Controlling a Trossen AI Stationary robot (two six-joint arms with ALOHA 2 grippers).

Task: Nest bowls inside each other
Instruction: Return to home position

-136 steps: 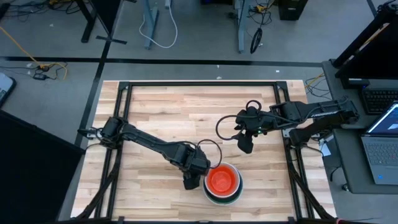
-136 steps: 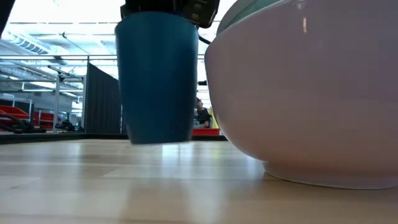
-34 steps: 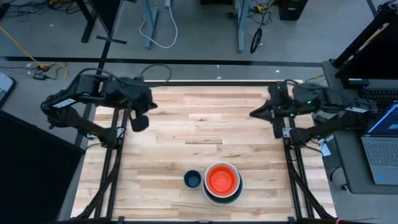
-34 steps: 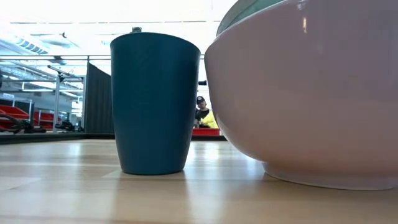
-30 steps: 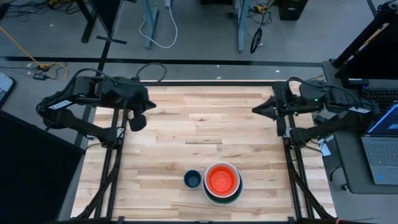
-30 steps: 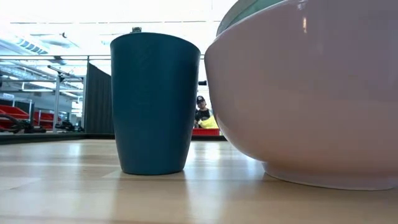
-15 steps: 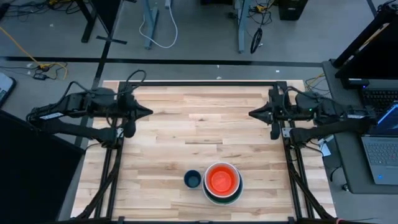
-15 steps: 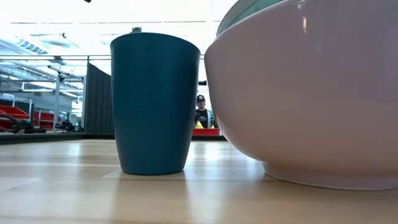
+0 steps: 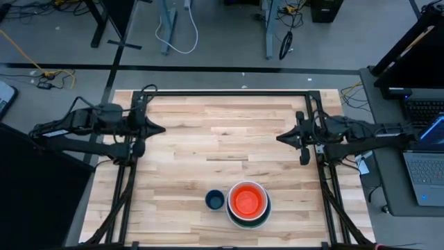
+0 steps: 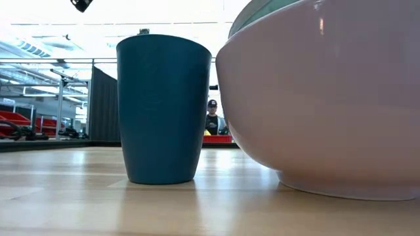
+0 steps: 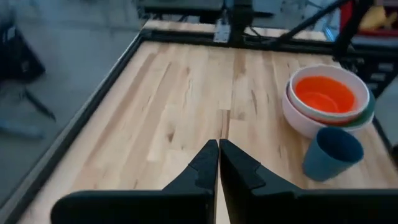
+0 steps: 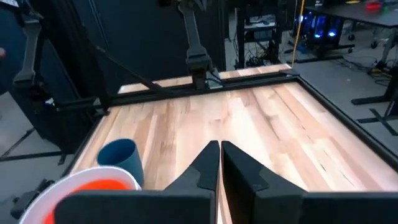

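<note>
Left gripper [image 9: 161, 128]: It is held at the left edge of the wooden table [image 9: 208, 118] and is pointed across the table toward the right arm. Its fingers [image 11: 205, 163] are pressed together, and nothing is held between them.

Right gripper [image 9: 279, 137]: It is held at the right edge of the table, facing the left gripper and well apart from it. Its fingers [image 12: 205, 163] are also pressed together, and nothing is gripped.

Stack of bowls [image 9: 248, 204]: It is placed well apart from both grippers, toward the front edge of the table, somewhat nearer to the right gripper. The orange bowl [image 11: 323, 93] is seen innermost. A white rim, a green rim and the large white bowl [image 10: 328, 98] are seen around it.

Dark blue cup [image 9: 214, 201]: It is set upright on the table, just beside the stack, on the side of the left gripper. It is not nested, and a narrow gap to the large white bowl is shown in the low view.

Person [image 10: 212, 118]: One is seen far behind the table, in the gap between cup and bowl.
</note>
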